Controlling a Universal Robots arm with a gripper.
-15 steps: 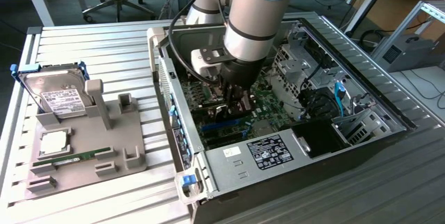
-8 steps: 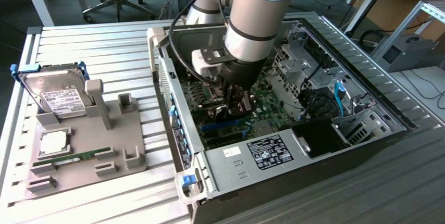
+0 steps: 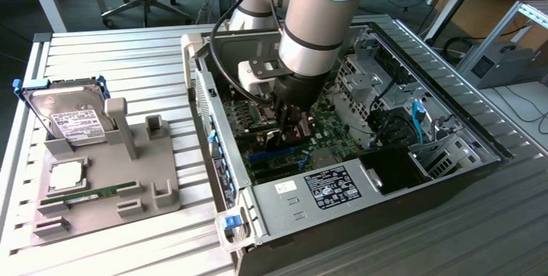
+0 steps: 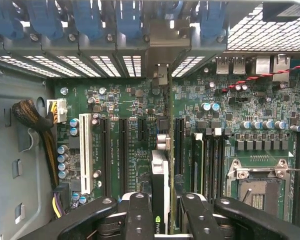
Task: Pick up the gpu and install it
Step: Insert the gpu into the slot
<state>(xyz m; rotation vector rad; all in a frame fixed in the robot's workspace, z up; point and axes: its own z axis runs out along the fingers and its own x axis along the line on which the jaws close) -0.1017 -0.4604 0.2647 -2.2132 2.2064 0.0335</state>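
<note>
Your arm is reaching down into the open computer case [image 3: 287,189] on the slatted table [image 3: 111,51]. The gripper [image 4: 164,220] is clamping the gpu [image 4: 160,180], with a black finger [image 4: 139,215] pressing on each flat side. The card is standing on edge between them.

The gpu is hanging over the motherboard [image 4: 135,150], lined up along the long black slots. Its far end is pointing at the rear slot covers with blue clips [image 4: 130,20]. You can't tell from these views whether its edge is touching a slot.

The white slot [image 4: 86,150] is sitting well to one side of the card and the bare processor socket [image 4: 257,187] to the other.

On the exterior view's left, the grey parts holder [image 3: 128,180] is sitting beside the case. It's carrying the hard drive [image 3: 73,115] in its blue frame, a processor chip [image 3: 67,174] and a green memory stick [image 3: 90,196].
</note>
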